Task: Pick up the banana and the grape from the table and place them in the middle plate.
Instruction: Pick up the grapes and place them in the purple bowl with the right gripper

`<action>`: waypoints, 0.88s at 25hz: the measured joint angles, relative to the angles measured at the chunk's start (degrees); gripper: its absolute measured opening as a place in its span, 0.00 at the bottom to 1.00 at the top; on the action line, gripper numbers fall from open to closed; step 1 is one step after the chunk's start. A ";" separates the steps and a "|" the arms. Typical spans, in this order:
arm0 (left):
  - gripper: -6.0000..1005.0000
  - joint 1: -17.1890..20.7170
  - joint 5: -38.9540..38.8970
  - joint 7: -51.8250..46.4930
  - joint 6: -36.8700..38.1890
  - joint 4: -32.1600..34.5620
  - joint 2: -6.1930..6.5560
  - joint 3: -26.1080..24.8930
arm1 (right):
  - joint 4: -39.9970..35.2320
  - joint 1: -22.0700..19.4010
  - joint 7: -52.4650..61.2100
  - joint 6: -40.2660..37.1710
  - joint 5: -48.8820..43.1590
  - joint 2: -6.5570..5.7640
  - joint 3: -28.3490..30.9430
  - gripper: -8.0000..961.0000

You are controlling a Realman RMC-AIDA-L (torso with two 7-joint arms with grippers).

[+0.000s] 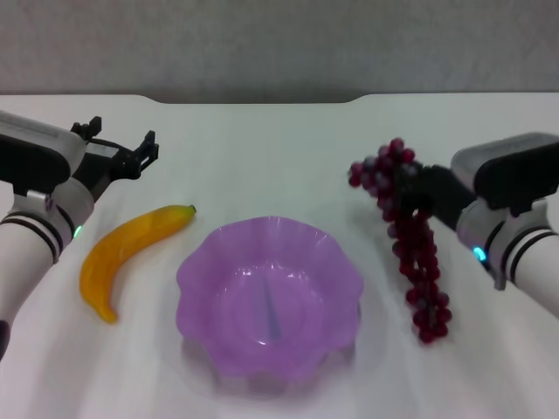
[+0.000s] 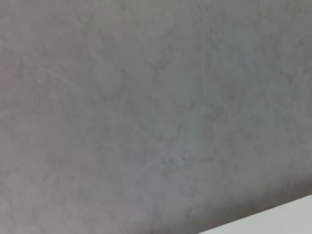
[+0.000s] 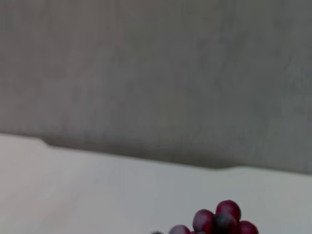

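The yellow-orange banana (image 1: 131,249) lies on the white table (image 1: 262,157), left of the purple scalloped plate (image 1: 196,271), which holds nothing. My left gripper (image 1: 122,141) is open and empty, above the table just behind the banana's dark tip. My right gripper (image 1: 412,199) is shut on the upper part of the dark red grape bunch (image 1: 421,262), right of the plate. The bunch trails down toward the front. I cannot tell whether its lower end touches the table. The top grapes also show in the right wrist view (image 3: 217,222).
A grey wall (image 1: 279,44) stands behind the table's far edge. The left wrist view shows only that wall and a corner of the table (image 2: 278,219). Bare tabletop lies behind the plate, between the two arms.
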 joint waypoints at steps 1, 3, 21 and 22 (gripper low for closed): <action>0.86 0.03 0.00 0.00 0.00 0.00 0.02 0.00 | -1.62 -1.07 -2.00 0.78 0.00 -0.01 1.74 0.22; 0.86 0.04 0.00 0.01 0.00 0.00 0.02 0.00 | -6.75 -4.16 -8.46 4.54 -0.02 0.00 7.43 0.22; 0.86 -0.01 0.00 0.01 0.01 0.00 0.03 0.00 | -29.69 -11.36 -19.56 21.89 -5.52 0.25 17.42 0.22; 0.86 -0.06 0.00 0.01 0.01 0.00 0.03 0.00 | -30.96 -11.64 -19.56 22.57 -6.17 0.25 17.41 0.22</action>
